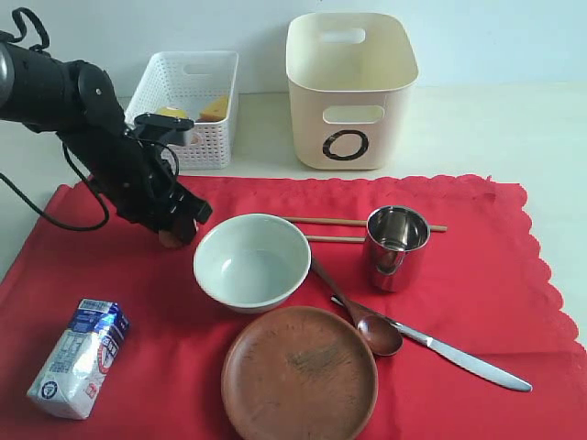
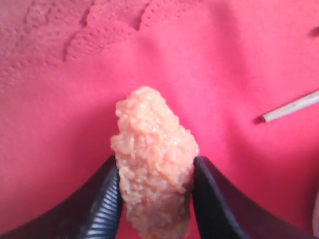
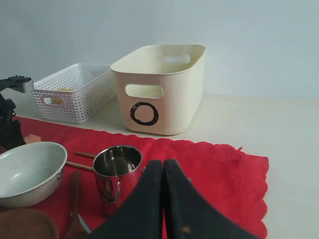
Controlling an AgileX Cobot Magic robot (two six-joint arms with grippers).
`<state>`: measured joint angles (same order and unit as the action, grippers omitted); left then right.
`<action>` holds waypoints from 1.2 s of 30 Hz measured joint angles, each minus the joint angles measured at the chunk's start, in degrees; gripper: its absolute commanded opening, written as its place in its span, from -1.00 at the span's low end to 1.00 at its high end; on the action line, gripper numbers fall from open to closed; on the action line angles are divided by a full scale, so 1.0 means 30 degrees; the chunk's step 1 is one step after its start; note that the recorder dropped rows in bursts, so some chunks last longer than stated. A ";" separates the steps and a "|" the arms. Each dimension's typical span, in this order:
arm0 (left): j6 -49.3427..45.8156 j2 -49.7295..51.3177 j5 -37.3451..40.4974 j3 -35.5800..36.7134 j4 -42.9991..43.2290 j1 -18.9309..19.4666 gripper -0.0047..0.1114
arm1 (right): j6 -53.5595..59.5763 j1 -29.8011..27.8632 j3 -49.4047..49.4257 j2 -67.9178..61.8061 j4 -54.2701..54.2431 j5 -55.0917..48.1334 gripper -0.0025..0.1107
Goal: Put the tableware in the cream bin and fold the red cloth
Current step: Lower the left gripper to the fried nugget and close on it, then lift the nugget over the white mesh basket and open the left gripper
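Observation:
The red cloth point(image 1: 477, 275) lies spread flat on the table. On it are the pale bowl point(image 1: 252, 261), wooden plate point(image 1: 298, 371), steel cup point(image 1: 396, 246), two chopsticks point(image 1: 339, 222), brown spoon point(image 1: 367, 325) and silver knife point(image 1: 459, 357). The cream bin point(image 1: 348, 87) stands behind the cloth. My left gripper point(image 1: 176, 229) is low over the cloth left of the bowl, shut on an orange crumbed food piece point(image 2: 152, 149) between both fingers. My right gripper point(image 3: 163, 163) is shut with nothing in it, near the cup point(image 3: 117, 172); it is out of the exterior view.
A white lattice basket point(image 1: 188, 105) holding yellow food stands left of the cream bin. A blue-white milk carton point(image 1: 78, 357) lies on the cloth's front left corner. Bare table runs right of the bin and cloth.

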<state>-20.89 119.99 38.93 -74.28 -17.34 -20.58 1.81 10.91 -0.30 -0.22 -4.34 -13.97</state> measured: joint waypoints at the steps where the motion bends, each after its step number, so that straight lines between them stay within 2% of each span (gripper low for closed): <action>1: 0.0000 0.0000 0.0342 -0.0091 0.0037 0.0000 -0.92 | 0.0000 0.0000 0.0000 0.0000 0.0000 0.0000 -0.96; 10: 0.0000 -0.0658 0.3261 -0.1525 0.0243 0.0000 -0.92 | 0.0000 0.0000 0.0000 0.0000 0.0000 0.0000 -0.96; 19: 0.0000 -0.2779 0.3611 -0.3063 0.1305 0.0000 -0.92 | 0.0000 0.0000 0.0000 0.0000 0.0000 0.0000 -0.96; 27: 0.0000 -0.3653 0.0842 -0.3655 0.1873 0.0000 -0.92 | 0.0000 0.0000 0.0000 0.0000 0.0000 0.0000 -0.96; 36: 0.0000 -0.3653 -0.4768 -0.3655 0.1987 0.0000 -0.92 | 0.0000 0.0000 0.0000 0.0000 0.0000 0.0000 -0.96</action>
<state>-20.89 109.03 24.63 -85.24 -11.38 -20.58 1.81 10.91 -0.30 -0.22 -4.34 -13.97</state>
